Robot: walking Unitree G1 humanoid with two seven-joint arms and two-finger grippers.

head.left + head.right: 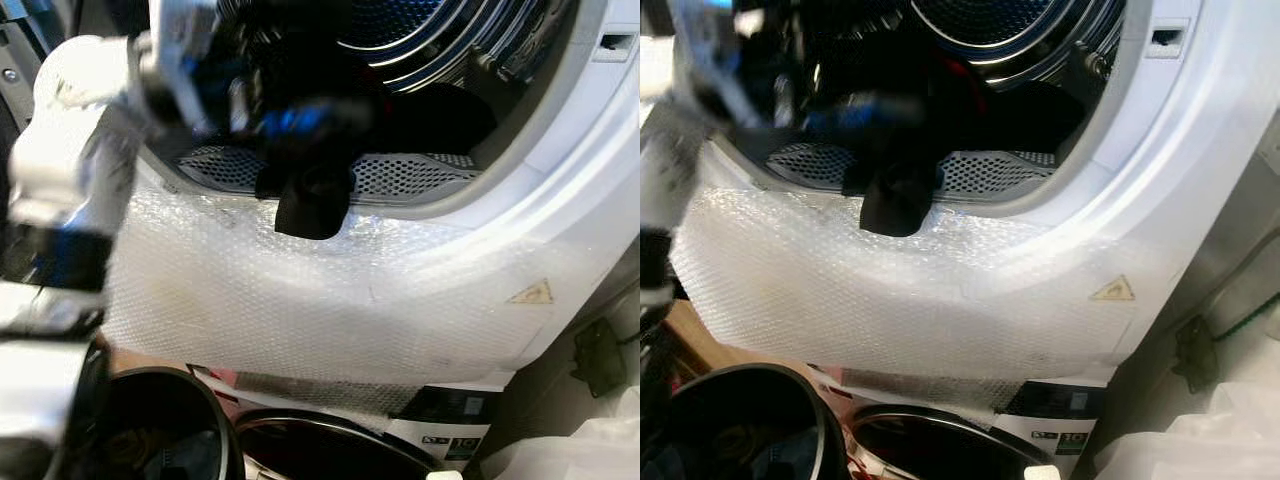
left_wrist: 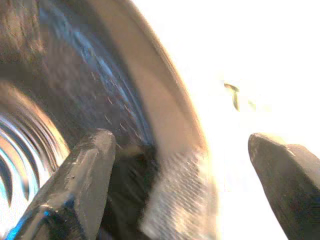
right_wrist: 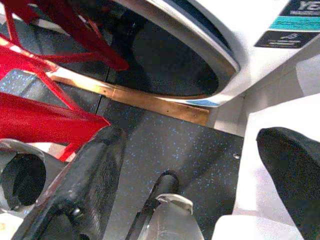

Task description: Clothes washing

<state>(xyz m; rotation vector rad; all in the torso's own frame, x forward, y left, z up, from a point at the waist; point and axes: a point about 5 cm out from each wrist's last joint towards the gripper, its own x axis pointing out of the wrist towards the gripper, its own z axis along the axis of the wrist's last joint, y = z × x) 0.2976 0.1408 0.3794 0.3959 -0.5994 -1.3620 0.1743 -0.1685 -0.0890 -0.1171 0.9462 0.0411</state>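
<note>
The left gripper [image 2: 182,172] is seen with its two black fingers [image 2: 82,185] spread wide and nothing between them, held at the mouth of the upper machine, whose steel drum [image 1: 420,30] is seen beyond. In the head views the silver left arm [image 1: 70,140] is blurred and reaches up into the opening at its left side. A dark garment [image 1: 312,195] is draped over the perforated grey lip [image 1: 400,175] of the opening, its long axis running from inside the drum outward, with its free end hanging down over the front edge. Below it the white front is covered with bubble wrap [image 1: 300,300], on which a yellow warning triangle [image 1: 530,292] is visible. Lower still, the round dark door [image 1: 320,450] of a second machine is seen. The right gripper [image 3: 192,175] is held low, fingers parted and empty, over a dark speckled floor [image 3: 200,145] beside a red frame [image 3: 45,115].
</note>
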